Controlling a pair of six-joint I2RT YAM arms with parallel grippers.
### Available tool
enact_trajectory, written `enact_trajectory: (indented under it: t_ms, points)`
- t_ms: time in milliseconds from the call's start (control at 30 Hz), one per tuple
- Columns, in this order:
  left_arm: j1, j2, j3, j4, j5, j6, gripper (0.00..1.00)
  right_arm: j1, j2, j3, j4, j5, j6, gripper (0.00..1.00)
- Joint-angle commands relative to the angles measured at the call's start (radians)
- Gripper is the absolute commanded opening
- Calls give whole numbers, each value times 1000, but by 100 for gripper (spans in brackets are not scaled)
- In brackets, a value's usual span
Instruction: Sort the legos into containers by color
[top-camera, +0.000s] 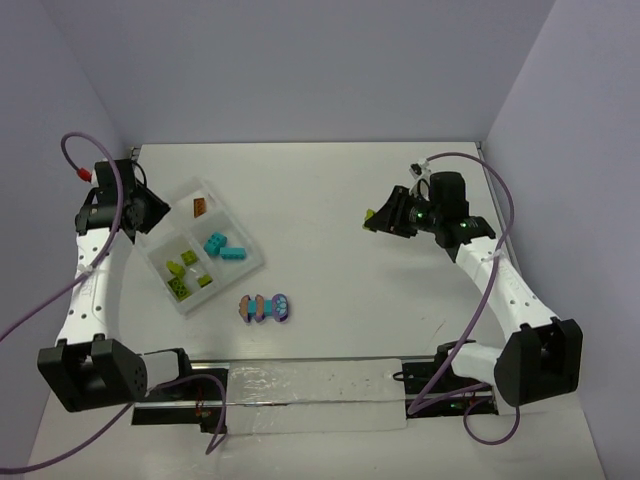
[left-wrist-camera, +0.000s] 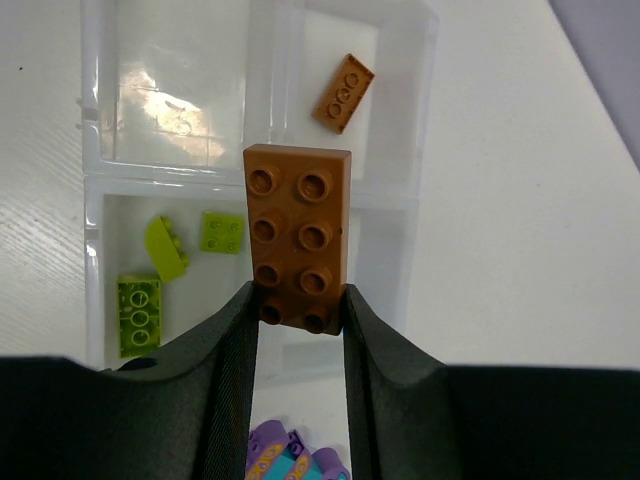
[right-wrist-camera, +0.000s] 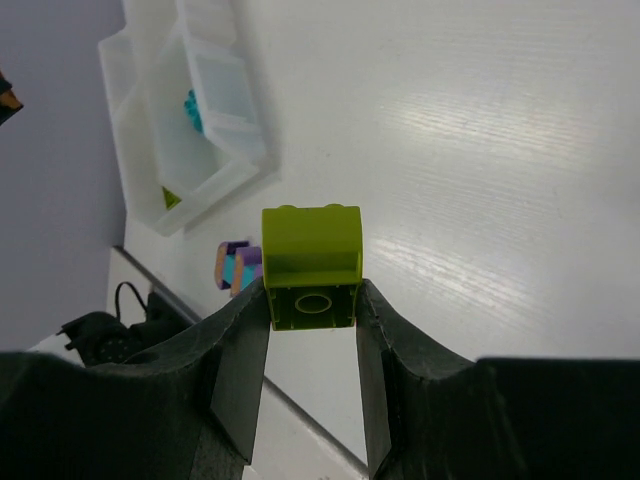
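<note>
Top view: the white tray (top-camera: 250, 270) lies on the left half of the surface (top-camera: 330, 180), set at an angle. One of its compartments holds turquoise bricks (top-camera: 225, 247), one holds lime bricks (top-camera: 185, 275) and one holds a small orange-brown brick (top-camera: 200, 207). A multicoloured cluster (top-camera: 265, 308) lies on the surface just beside the tray's near corner. The left pincer (top-camera: 145, 212) hangs at the tray's left edge. The right pincer (top-camera: 373, 221) is well apart from it, over the right half. Left wrist view: the left pincer is clenched on one end of a large orange-brown brick (left-wrist-camera: 300, 240), studs facing the camera, held above the tray's dividers. The fourth compartment shows bare. Right wrist view: the right pincer is clenched on a single lime brick (right-wrist-camera: 312, 265), held above open surface, with tray and cluster beyond it.
</note>
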Motion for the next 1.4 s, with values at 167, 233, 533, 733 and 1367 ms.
enact_trajectory:
  t_ms: [167, 233, 533, 733, 1367]
  points:
    - [7, 151, 111, 13, 22, 101, 0, -5, 86, 104, -20, 184, -27, 0]
    - [7, 203, 132, 28, 68, 151, 0, -2, 122, 144, -17, 186, -17, 0]
    - [4, 435, 198, 166, 90, 140, 0, -2, 222, 240, -47, 199, 2, 0]
    - [-3, 561, 258, 200, 113, 138, 4, -2, 264, 283, -60, 216, 17, 0]
    - [-85, 466, 318, 161, 285, 204, 87, 69, 318, 343, -28, 166, 27, 0]
